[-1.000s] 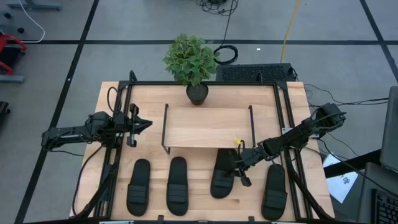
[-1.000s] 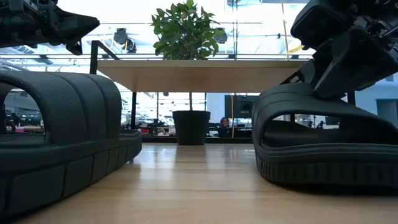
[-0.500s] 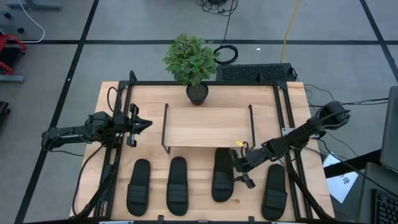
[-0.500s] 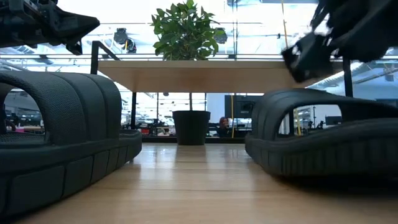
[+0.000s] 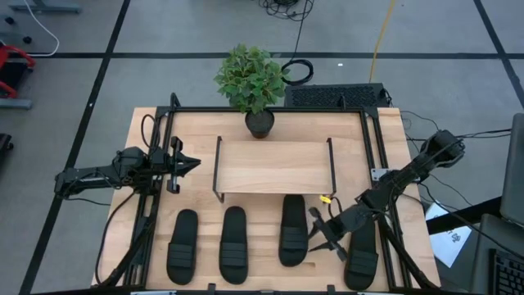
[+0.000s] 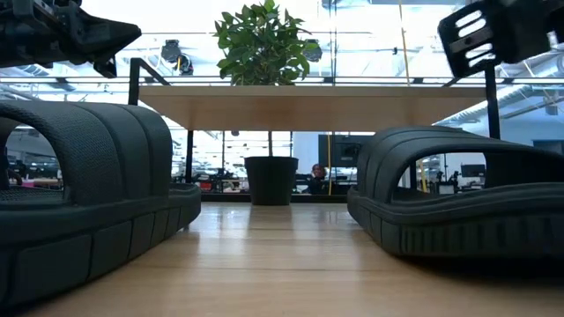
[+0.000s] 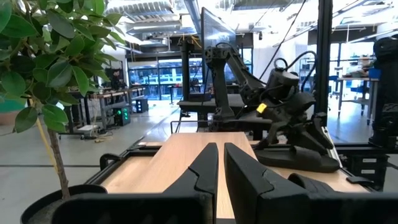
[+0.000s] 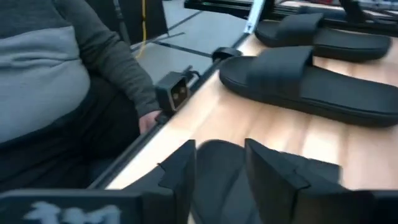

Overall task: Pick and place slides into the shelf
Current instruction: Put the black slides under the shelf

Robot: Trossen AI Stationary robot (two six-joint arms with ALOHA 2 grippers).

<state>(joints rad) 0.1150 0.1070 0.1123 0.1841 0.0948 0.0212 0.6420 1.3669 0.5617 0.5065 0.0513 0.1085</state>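
Four black slides lie in a row at the table's front: two on the left (image 5: 182, 246) (image 5: 233, 244), a third (image 5: 293, 229) with its far end at the front edge of the shelf (image 5: 274, 168), and a fourth (image 5: 362, 252) at the right. My right gripper (image 5: 319, 232) hangs open between the third and fourth slides, holding nothing. In the right wrist view its fingers (image 8: 180, 171) stand apart above a slide (image 8: 224, 186). My left gripper (image 5: 185, 164) waits shut, left of the shelf.
A potted plant (image 5: 252, 82) stands behind the shelf. Black rails (image 5: 372, 156) run along the table's sides. A person in a grey sweater (image 8: 50, 74) sits at the table's front edge, one hand (image 8: 148, 121) near the rail.
My right gripper has let go of the third slide and drawn back toward the front right. That slide now lies straight, its far end at the shelf. The left arm has not moved.
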